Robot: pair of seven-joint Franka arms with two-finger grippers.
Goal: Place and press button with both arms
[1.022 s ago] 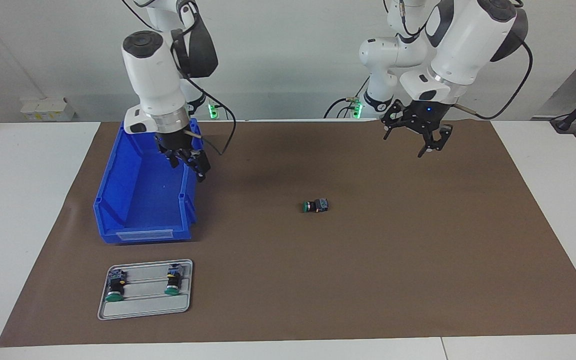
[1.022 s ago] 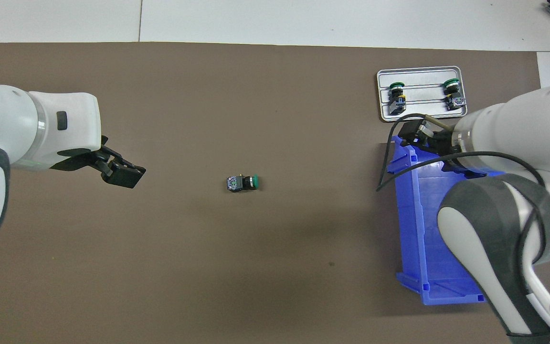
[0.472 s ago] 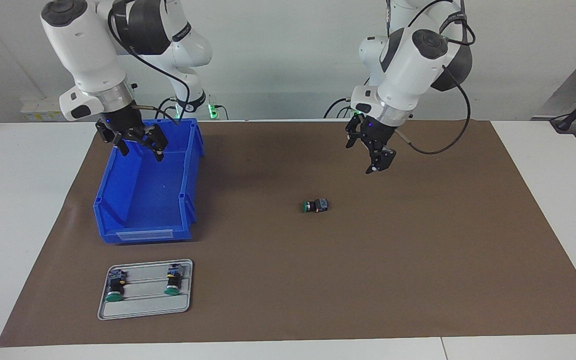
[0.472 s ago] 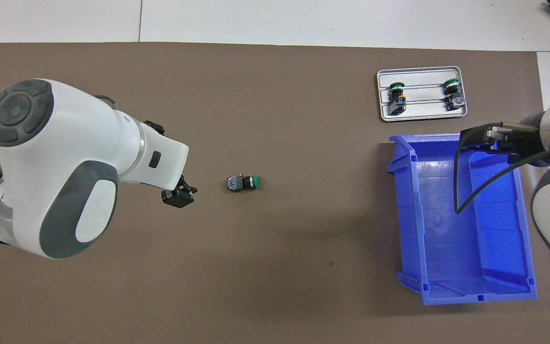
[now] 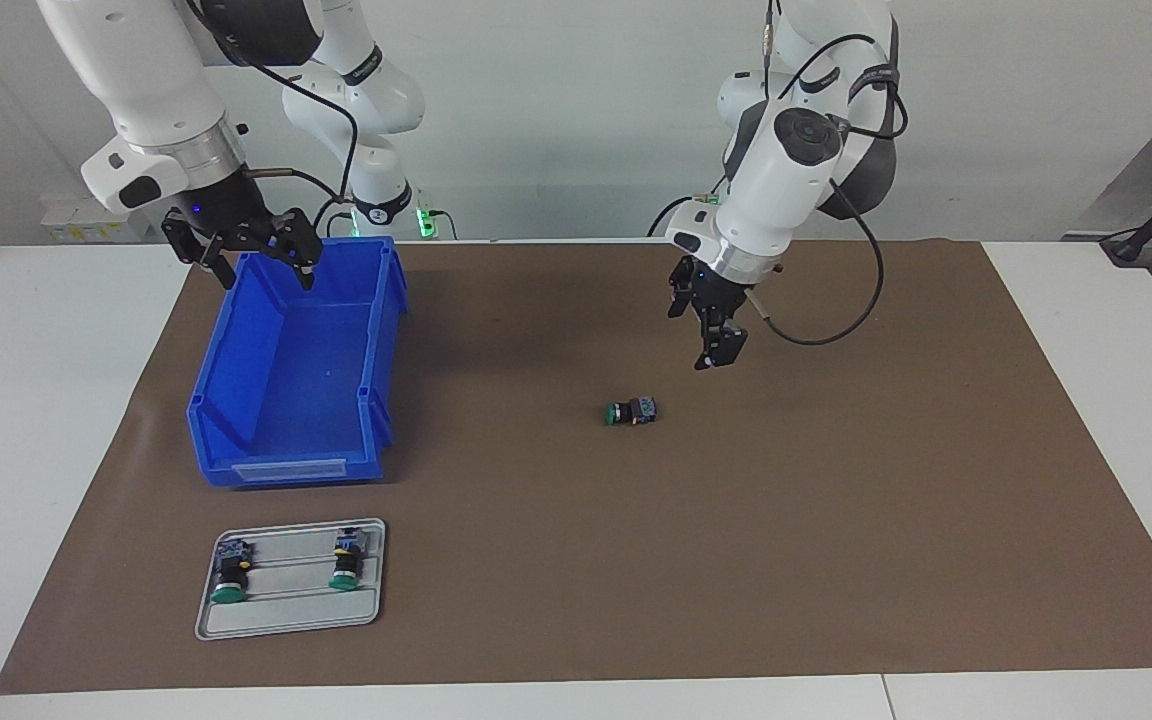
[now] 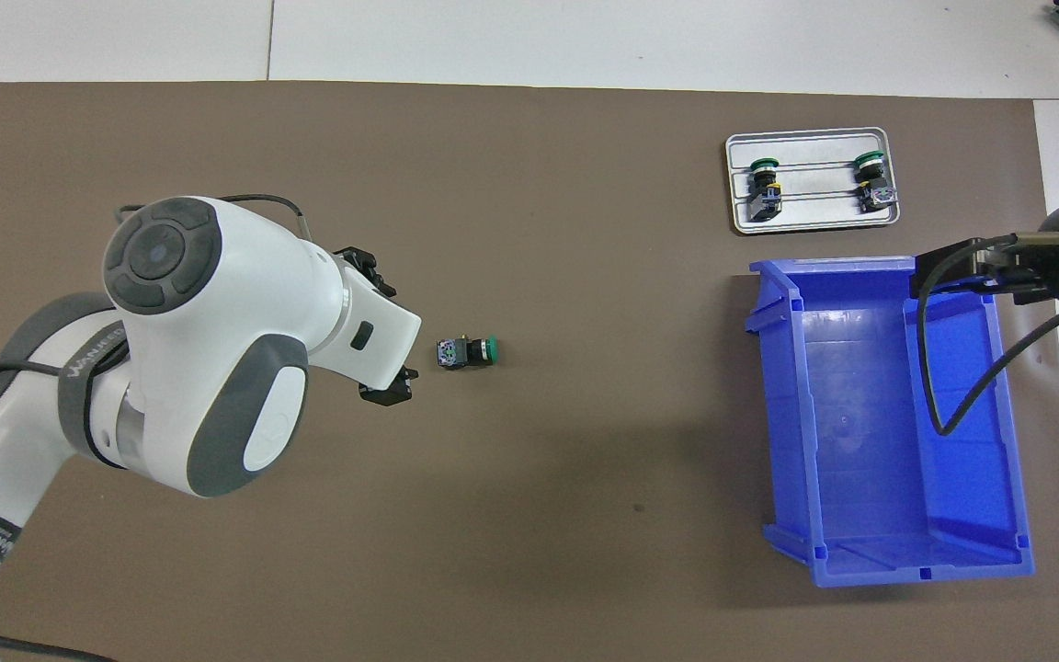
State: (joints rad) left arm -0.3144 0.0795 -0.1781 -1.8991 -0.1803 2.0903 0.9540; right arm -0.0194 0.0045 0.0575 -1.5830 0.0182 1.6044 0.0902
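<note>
A green-capped button (image 5: 631,411) lies on its side in the middle of the brown mat; it also shows in the overhead view (image 6: 468,351). My left gripper (image 5: 717,352) hangs in the air over the mat just beside the button, toward the left arm's end, and does not touch it; in the overhead view only its tip (image 6: 387,393) shows under the wrist. My right gripper (image 5: 264,272) is open and empty, raised over the tray-side end of the blue bin (image 5: 291,468); it also shows in the overhead view (image 6: 948,267).
The blue bin (image 6: 773,414) looks empty. A grey tray (image 5: 286,615) lies farther from the robots than the bin and holds two more green-capped buttons (image 5: 228,575) (image 5: 345,563); the tray also shows in the overhead view (image 6: 814,221). White table borders the mat.
My left arm has swung in from the left arm's end and come down beside the button. My right gripper has risen higher and drifted toward the right arm's end.
</note>
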